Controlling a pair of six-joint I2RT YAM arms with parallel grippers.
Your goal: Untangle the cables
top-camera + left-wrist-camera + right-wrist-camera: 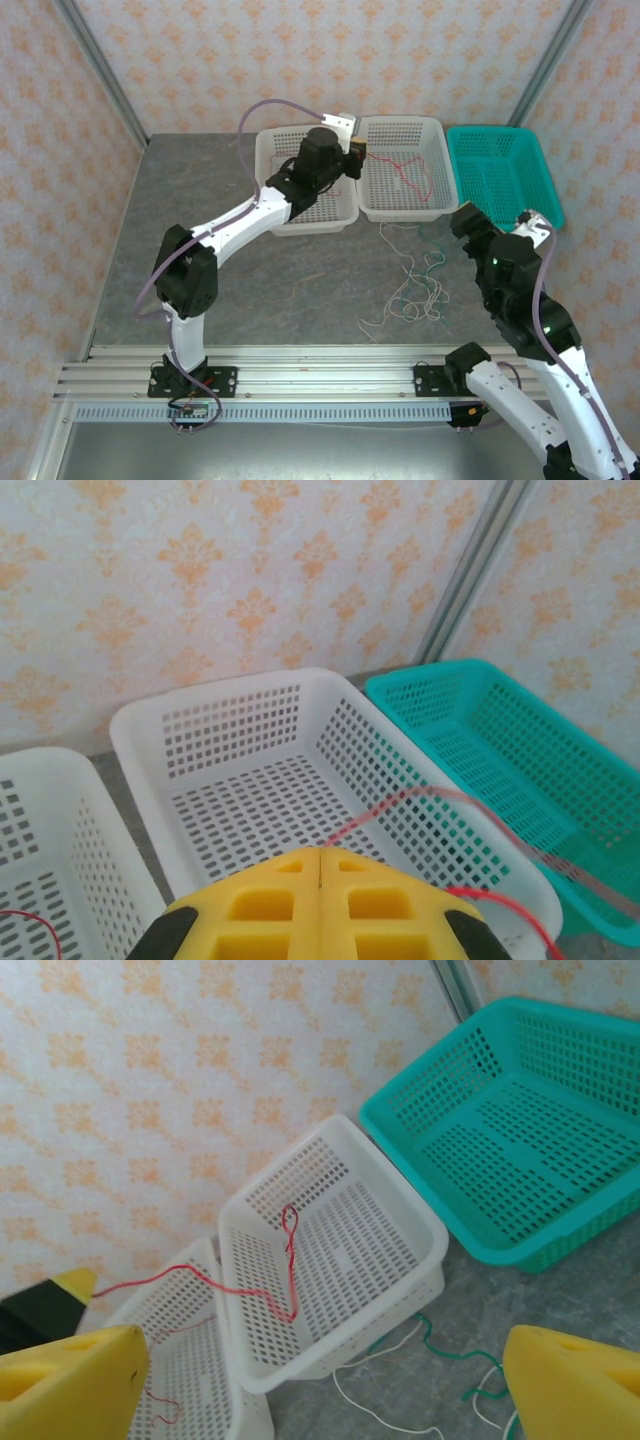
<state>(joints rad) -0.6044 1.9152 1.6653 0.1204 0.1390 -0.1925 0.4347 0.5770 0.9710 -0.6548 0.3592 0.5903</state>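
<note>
- Left gripper (320,880), yellow foam pads (255,910) together, pinched the thin red cable (293,1280), which draped into a perforated white basket (405,212).
- Right gripper (325,1385) gaped wide.
- White and teal cables (415,290) lay tangled on the table (280,290).

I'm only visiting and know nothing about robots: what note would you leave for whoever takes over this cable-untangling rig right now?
Left gripper: shut on the red cable, which drapes across the middle white basket.
Right gripper: open, empty.
White cable and teal cable: mingled on the table before that basket.
Done: red lies apart from the others.
Left: release red, separate white from teal.
</note>
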